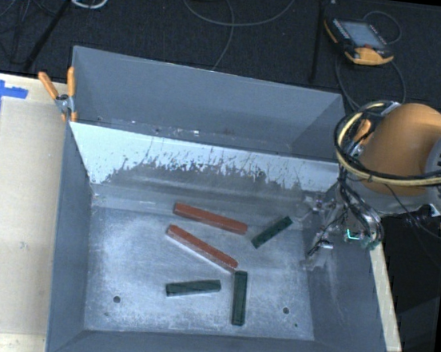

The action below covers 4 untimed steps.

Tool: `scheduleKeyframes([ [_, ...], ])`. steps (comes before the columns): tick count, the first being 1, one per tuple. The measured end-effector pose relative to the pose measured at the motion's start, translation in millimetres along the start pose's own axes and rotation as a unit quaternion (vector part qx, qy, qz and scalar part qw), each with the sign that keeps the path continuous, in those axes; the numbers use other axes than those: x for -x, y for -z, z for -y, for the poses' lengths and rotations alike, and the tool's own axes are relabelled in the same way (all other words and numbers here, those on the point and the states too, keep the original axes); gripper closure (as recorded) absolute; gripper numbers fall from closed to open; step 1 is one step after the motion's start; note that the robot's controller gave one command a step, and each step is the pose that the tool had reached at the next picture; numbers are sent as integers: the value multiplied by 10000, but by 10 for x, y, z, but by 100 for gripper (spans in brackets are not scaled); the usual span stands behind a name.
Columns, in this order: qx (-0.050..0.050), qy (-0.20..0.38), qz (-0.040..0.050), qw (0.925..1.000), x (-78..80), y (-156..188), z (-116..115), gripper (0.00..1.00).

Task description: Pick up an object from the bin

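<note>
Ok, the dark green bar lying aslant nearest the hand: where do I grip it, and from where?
I'd take the slanted dark green bar at its middle, across the narrow width, straight down from above. It lies flat on the grey metal bin floor with both long sides free; its lower end nears a red-brown bar, so avoid that end.

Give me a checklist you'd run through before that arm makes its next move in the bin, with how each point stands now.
1. Things left to pick: ok. Loose bars lie scattered on the floor of the bin.
2. Nearest candidate: ok. The tilted dark green bar lies just left of the gripper, apart from it.
3. That bar free of neighbours: ok. The upper red-brown bar ends short of it.
4. Room by the bin's right wall: cannot tell. The gripper hangs close to it.
5. Gripper low enough to grasp: cannot tell.
</note>
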State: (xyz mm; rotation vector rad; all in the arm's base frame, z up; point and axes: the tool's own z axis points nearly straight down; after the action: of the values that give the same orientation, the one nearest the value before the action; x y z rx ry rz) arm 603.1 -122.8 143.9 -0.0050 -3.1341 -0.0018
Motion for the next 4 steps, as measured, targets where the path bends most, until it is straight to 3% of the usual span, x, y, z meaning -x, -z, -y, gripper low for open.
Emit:
scheduleKeyframes([
  [1,6,1160,12,9932,168,-758,-525,0],
  [2,-13,2666,19,9638,-223,-749,71,0],
  [3,52,3420,44,9397,146,-735,168,0],
  [4,-10,3421,40,9397,141,-733,229,100],
])
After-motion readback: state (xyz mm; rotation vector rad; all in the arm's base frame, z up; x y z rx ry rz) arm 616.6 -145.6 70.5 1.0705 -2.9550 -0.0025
